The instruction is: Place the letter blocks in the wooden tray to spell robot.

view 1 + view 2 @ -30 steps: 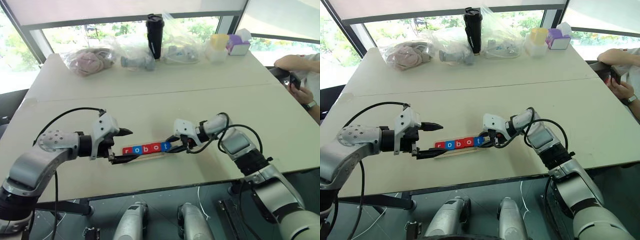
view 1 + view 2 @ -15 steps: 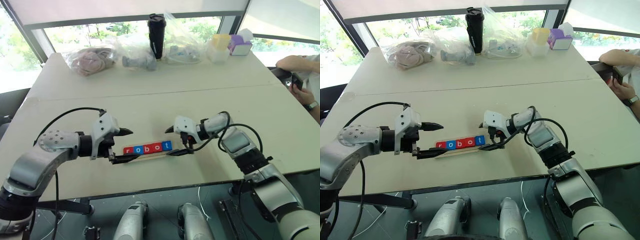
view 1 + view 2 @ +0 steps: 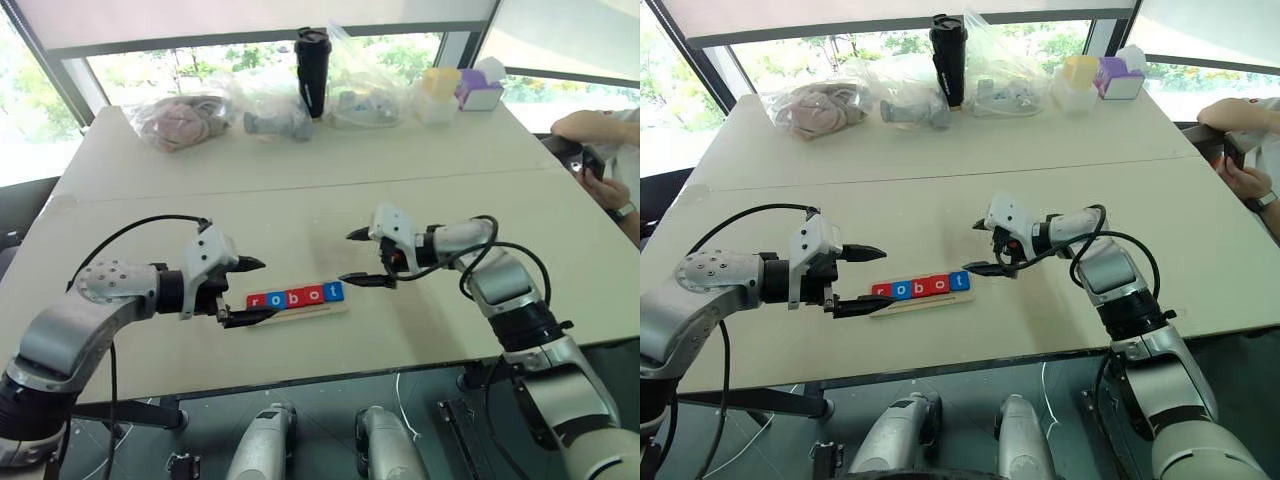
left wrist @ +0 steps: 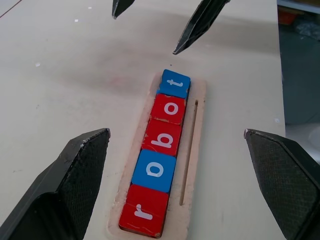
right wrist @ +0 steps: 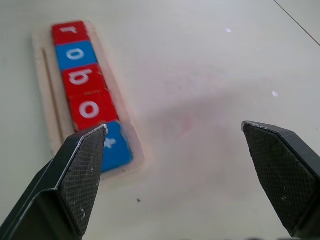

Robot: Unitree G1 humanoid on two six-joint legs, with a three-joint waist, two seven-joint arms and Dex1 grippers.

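Five letter blocks (image 3: 295, 296) lie in a row inside the wooden tray (image 3: 335, 311), reading r, o, b, o, t from the robot's left to its right, each touching the next. The tray rests on the near table (image 3: 420, 330). The left gripper (image 3: 248, 291) sits at the tray's 9 o'clock end; the right gripper (image 3: 356, 257) lies at about 1 o'clock from the t block, apart from it. At 12 o'clock, on the far table (image 3: 300, 160), stand bags (image 3: 180, 120), a bottle (image 3: 310, 72) and boxes (image 3: 478, 88).
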